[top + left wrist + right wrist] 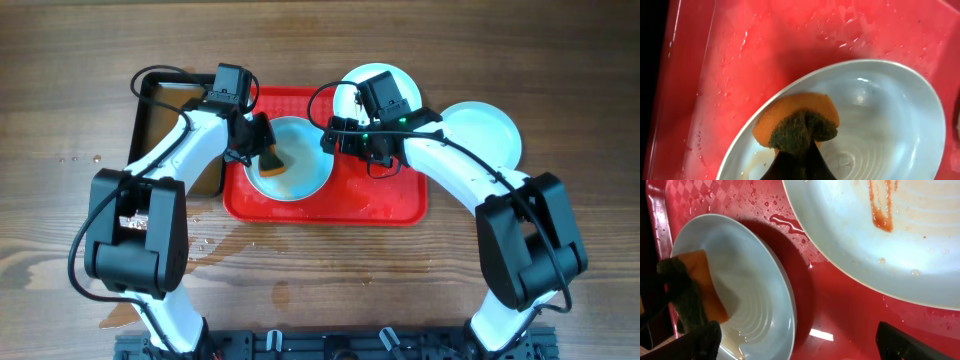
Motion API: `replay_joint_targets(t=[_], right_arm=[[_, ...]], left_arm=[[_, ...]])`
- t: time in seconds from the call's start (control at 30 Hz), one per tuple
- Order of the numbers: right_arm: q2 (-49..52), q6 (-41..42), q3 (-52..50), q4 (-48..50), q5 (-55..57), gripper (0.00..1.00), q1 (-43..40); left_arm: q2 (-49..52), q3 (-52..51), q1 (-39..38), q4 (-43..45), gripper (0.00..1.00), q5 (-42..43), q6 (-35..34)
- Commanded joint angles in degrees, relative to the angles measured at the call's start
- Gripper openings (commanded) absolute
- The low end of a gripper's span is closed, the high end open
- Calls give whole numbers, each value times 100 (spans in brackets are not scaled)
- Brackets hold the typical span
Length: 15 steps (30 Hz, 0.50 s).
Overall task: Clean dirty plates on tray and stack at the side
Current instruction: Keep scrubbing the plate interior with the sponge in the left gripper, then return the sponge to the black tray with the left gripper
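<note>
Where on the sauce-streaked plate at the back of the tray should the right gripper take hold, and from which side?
Probably the rim of the streaked plate, at the edge facing the open right gripper. The plate is shallow and lies face up, and that lip seems to stand slightly off the tray, leaving a finger room beneath. The broad centre offers nothing to pinch.

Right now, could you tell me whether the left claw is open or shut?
Shut on the sponge: in the left wrist view the left claw pinches it against the plate on the tray.
</note>
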Motion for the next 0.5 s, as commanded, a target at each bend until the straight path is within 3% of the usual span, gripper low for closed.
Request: replay_joint_targets(t=[0.0,0.17,0.3,0.47], right_arm=[[-63,-57,15,9,105,100,13],[-63,-59,15,7,105,99,13],[-63,-55,15,7,105,100,13],[-63,-59,15,9,105,100,13]], left_arm=[[0,125,-20,55,4,92,597],[-2,127,-20,136,4,636,1427],[-262,452,57,17,4,1180,1427],[-1045,1152,334,-496,4,1182,1270]])
